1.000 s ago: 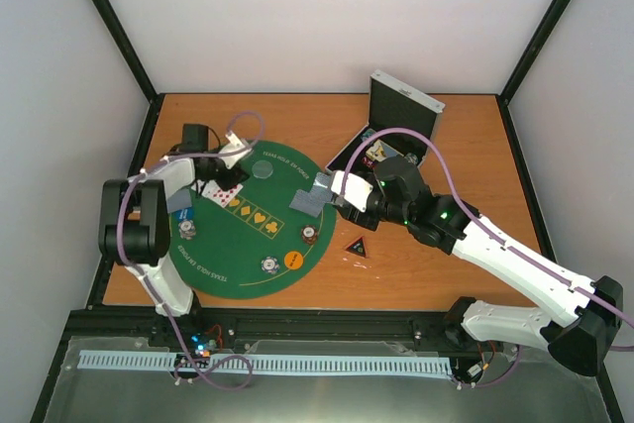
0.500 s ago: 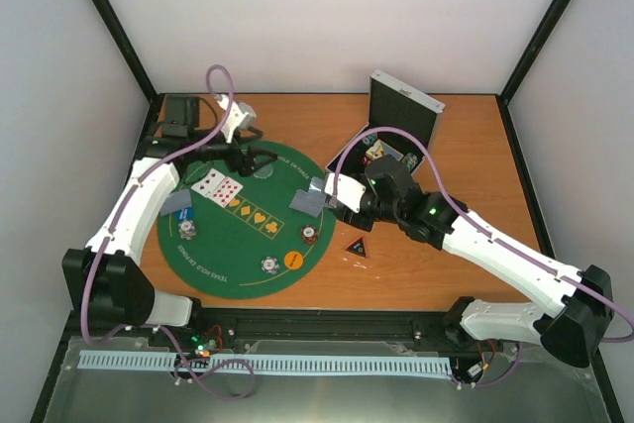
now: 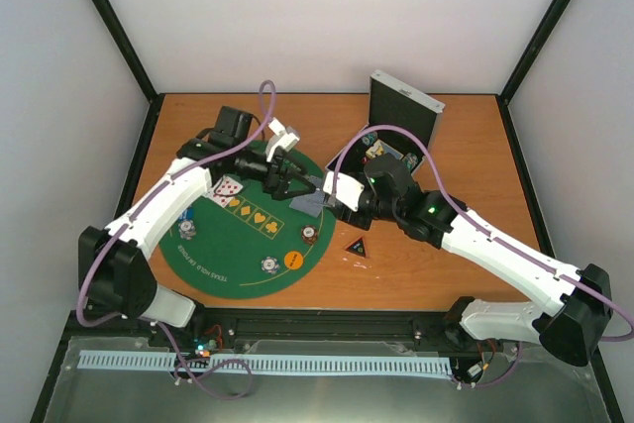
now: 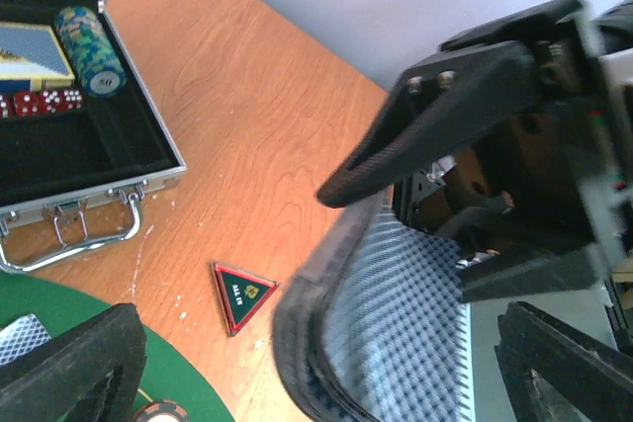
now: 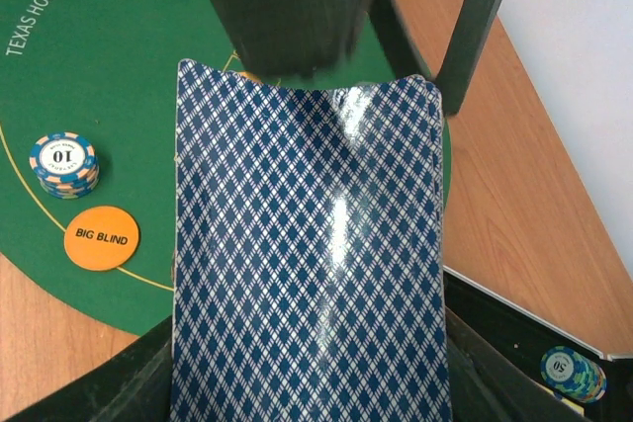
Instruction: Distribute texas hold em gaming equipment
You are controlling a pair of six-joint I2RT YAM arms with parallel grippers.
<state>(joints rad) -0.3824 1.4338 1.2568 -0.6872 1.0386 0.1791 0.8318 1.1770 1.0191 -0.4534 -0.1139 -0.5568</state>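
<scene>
Our right gripper [image 3: 322,198] pinches the deck of cards [image 5: 307,254] by one end above the green mat's [image 3: 223,260] edge. Our left gripper [image 3: 297,181] stands spread at the free end — the cards look thin, slick and bendy, so we'd nip the top card's short edge lightly.

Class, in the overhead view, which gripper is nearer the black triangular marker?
Right. The right gripper, shut on the card deck, sits just up and left of the marker. The open left gripper is farther left, over the green mat.
</scene>
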